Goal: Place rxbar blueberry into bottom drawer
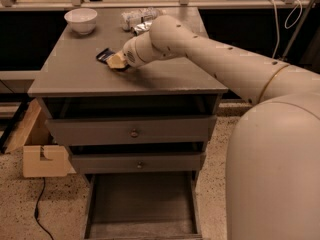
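On the grey cabinet (pixel 75 76) top, the gripper (pixel 116 60) rests against the rxbar blueberry (pixel 104 55), which lies at its ten o'clock; I cannot tell its grip. At six o'clock, the bottom drawer (pixel 142 201) stands open.

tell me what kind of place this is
Likely a lab or office workroom: grey three-drawer cabinet, speckled terrazzo floor, cardboard box. The gripper is at the dark navy snack bar on top.

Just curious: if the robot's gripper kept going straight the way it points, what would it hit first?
Probably the dark blue snack bar on the cabinet top, right before the gripper, though depth is unclear.
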Tool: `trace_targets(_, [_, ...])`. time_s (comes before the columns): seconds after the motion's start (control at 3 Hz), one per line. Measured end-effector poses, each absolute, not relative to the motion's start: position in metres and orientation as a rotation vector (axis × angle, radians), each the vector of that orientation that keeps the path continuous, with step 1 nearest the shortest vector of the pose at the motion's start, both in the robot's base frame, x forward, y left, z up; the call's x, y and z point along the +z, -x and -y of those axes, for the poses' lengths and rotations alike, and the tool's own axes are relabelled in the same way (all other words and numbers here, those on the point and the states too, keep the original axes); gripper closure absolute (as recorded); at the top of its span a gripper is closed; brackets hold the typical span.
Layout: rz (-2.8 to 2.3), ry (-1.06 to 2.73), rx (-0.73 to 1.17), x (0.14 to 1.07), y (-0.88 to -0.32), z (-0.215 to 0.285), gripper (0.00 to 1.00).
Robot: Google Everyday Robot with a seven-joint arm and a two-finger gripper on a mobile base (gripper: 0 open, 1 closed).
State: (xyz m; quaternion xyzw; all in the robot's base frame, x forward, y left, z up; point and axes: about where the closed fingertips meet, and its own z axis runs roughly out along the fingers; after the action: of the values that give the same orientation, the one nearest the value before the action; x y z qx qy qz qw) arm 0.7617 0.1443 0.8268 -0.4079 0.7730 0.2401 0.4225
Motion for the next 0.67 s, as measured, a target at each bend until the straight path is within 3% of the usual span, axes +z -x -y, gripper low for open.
trace_targets(0.33, [-1.928,1.012,0.605,0.831,-0.761,-0.143,0.94])
trace_targets(0.67, [-1.893,0.979,0.623,0.843,-0.751,-0.126,1.0])
